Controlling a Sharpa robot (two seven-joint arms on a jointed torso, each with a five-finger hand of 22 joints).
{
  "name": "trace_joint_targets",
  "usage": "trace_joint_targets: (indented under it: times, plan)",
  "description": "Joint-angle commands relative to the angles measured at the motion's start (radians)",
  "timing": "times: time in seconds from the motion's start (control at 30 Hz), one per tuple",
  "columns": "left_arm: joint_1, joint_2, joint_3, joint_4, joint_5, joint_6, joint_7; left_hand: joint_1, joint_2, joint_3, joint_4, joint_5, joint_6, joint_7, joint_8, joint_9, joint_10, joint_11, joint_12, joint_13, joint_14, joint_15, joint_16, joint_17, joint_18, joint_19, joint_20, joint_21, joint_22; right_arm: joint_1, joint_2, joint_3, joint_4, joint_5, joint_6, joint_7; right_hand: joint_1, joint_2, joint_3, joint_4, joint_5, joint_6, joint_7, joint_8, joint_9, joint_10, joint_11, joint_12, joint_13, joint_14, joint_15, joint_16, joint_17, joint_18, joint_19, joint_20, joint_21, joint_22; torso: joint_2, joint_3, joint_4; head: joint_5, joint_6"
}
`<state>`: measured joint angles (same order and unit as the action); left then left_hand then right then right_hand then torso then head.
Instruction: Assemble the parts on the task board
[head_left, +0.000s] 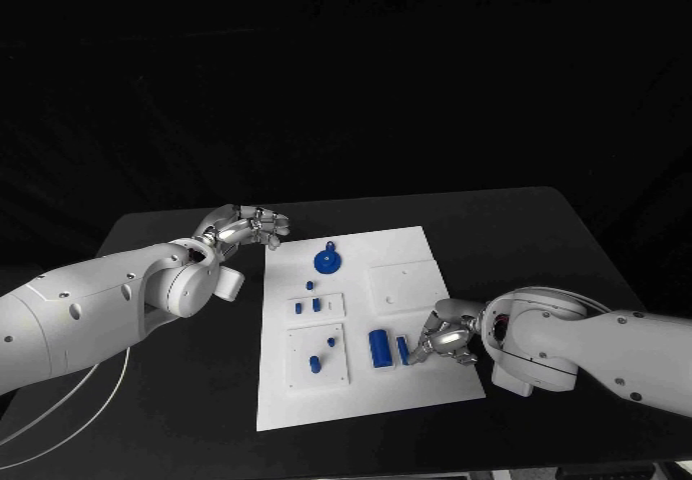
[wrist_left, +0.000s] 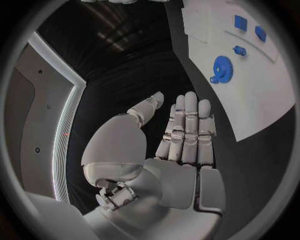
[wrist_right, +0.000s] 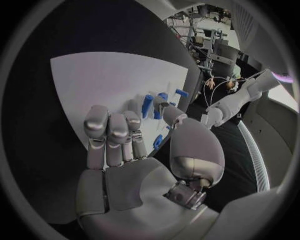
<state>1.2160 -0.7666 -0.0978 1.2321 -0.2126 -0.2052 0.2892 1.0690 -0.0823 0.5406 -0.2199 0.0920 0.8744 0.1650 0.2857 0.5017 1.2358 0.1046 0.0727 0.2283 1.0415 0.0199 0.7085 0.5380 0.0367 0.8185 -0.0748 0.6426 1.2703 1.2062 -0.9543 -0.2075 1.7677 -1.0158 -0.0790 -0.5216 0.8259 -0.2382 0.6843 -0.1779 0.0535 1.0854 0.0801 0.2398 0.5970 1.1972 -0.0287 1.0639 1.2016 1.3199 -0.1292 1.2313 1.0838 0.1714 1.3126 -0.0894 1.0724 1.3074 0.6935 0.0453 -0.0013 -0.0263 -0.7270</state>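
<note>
Reaching your right hand (head_left: 444, 340) over the task board's (head_left: 361, 400) near right, you are closing on a small blue part (head_left: 402, 348); whether it is pinched, I cannot tell. Your left hand (head_left: 245, 228) is hovering empty, fingers together, far left.

Left hand (head_left: 245, 228) open, right hand (head_left: 444, 338) pinching.
</note>
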Motion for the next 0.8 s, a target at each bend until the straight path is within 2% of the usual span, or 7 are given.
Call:
trace_joint_targets:
  times: [0.03, 0.23, 0.33, 0.43, 0.57, 0.67, 0.8]
  plan:
    - [0.000, 0.001, 0.001, 0.002, 0.005, 0.013, 0.007, -0.009, 0.000, 0.001, 0.007, -0.001, -0.005, -0.001, 0.004, -0.001, -0.008, 0.001, 0.001, -0.001, 0.008, 0.002, -0.005, 0.001, 0.014, 0.006, -0.002, -0.005, 0.001, -0.001, -0.001, 0.000, 0.002, -0.012, 0.049, 0.020, 0.014, 0.002, -0.007, -0.005, -0.002, -0.008, 0.001, 0.007, 0.001, -0.003, -0.001, 0.001, 0.001, -0.001, -0.004, 0.000, -0.001, 0.090, -0.001, -0.006, -0.006, 0.006, 0.000, 0.0003, 0.0000, -0.002, 0.000]
    - [0.000, 0.002, 0.001, 0.002, 0.005, 0.013, 0.007, -0.009, 0.000, 0.001, 0.008, 0.000, -0.005, -0.001, 0.005, -0.002, -0.008, 0.001, 0.001, -0.001, 0.008, 0.002, -0.005, 0.002, 0.014, 0.007, -0.002, -0.006, 0.001, -0.001, 0.003, 0.000, 0.001, -0.012, 0.042, 0.023, 0.018, 0.005, -0.010, -0.007, -0.002, -0.008, 0.001, 0.007, 0.000, -0.003, -0.001, 0.001, 0.001, -0.001, -0.004, -0.001, -0.001, 0.090, -0.001, -0.005, -0.006, 0.006, 0.000, 0.0001, -0.0002, -0.003, 0.000]
    - [0.000, 0.002, 0.001, 0.002, 0.005, 0.014, 0.006, -0.009, 0.001, 0.001, 0.008, 0.000, -0.005, -0.001, 0.005, -0.002, -0.008, 0.001, 0.001, -0.001, 0.008, 0.002, -0.005, 0.002, 0.014, 0.007, -0.002, -0.006, 0.002, -0.001, 0.007, 0.000, -0.001, -0.012, 0.029, 0.016, 0.019, 0.017, -0.014, -0.007, -0.001, -0.007, 0.001, 0.008, 0.000, -0.003, -0.001, 0.000, 0.000, -0.001, -0.004, -0.001, -0.001, 0.090, -0.002, -0.004, -0.007, 0.006, 0.000, -0.0003, 0.0008, -0.004, -0.001]
    - [0.000, 0.001, 0.001, 0.002, 0.005, 0.013, 0.006, -0.009, 0.001, 0.001, 0.008, 0.001, -0.005, -0.001, 0.005, -0.002, -0.008, 0.001, 0.001, -0.001, 0.008, 0.002, -0.005, 0.002, 0.014, 0.007, -0.002, -0.006, 0.002, -0.001, 0.010, 0.000, -0.005, -0.015, 0.032, 0.010, 0.009, 0.048, -0.021, 0.002, -0.003, -0.006, 0.001, 0.009, -0.001, -0.002, -0.001, 0.000, 0.000, -0.001, -0.003, -0.001, -0.001, 0.090, -0.002, -0.002, -0.007, 0.006, 0.001, -0.0007, 0.0012, -0.004, -0.002]
    - [0.000, 0.001, 0.001, 0.001, 0.005, 0.013, 0.006, -0.009, 0.001, 0.002, 0.008, 0.001, -0.005, -0.001, 0.005, -0.002, -0.008, 0.001, 0.001, -0.001, 0.008, 0.002, -0.006, 0.003, 0.014, 0.007, -0.002, -0.006, 0.002, -0.001, 0.019, 0.000, -0.006, -0.036, 0.034, 0.002, 0.016, 0.069, -0.016, -0.002, -0.003, -0.005, 0.000, 0.009, -0.003, -0.002, -0.002, 0.000, -0.001, -0.001, -0.004, -0.001, 0.000, 0.090, -0.004, -0.002, -0.008, 0.006, 0.000, -0.0014, 0.0010, -0.004, -0.002]
    - [0.000, 0.001, 0.001, 0.002, 0.005, 0.014, 0.006, -0.009, 0.001, 0.002, 0.008, 0.001, -0.005, -0.001, 0.005, -0.002, -0.008, 0.001, 0.001, -0.001, 0.008, 0.002, -0.006, 0.003, 0.014, 0.007, -0.002, -0.006, 0.002, -0.001, 0.025, 0.000, -0.009, -0.049, 0.038, -0.001, 0.050, 0.099, 0.010, -0.025, -0.003, -0.004, -0.001, 0.010, -0.004, -0.002, -0.003, 0.000, -0.001, -0.002, -0.005, 0.000, 0.000, 0.090, -0.006, -0.004, -0.007, 0.008, 0.001, -0.0012, 0.0012, -0.003, -0.004]
    - [0.000, 0.001, 0.001, 0.001, 0.005, 0.012, 0.007, -0.009, 0.001, 0.002, 0.008, 0.002, -0.005, -0.001, 0.005, -0.002, -0.008, 0.001, 0.001, -0.001, 0.008, 0.002, -0.006, 0.003, 0.014, 0.007, -0.002, -0.006, 0.002, -0.001, 0.028, 0.000, -0.009, -0.059, 0.039, -0.001, 0.084, 0.132, 0.041, -0.078, 0.003, -0.001, 0.000, 0.010, -0.009, 0.000, -0.002, -0.001, -0.002, -0.002, -0.003, -0.001, 0.000, 0.090, -0.008, 0.001, -0.005, 0.011, 0.000, -0.0008, 0.0013, -0.003, -0.005]
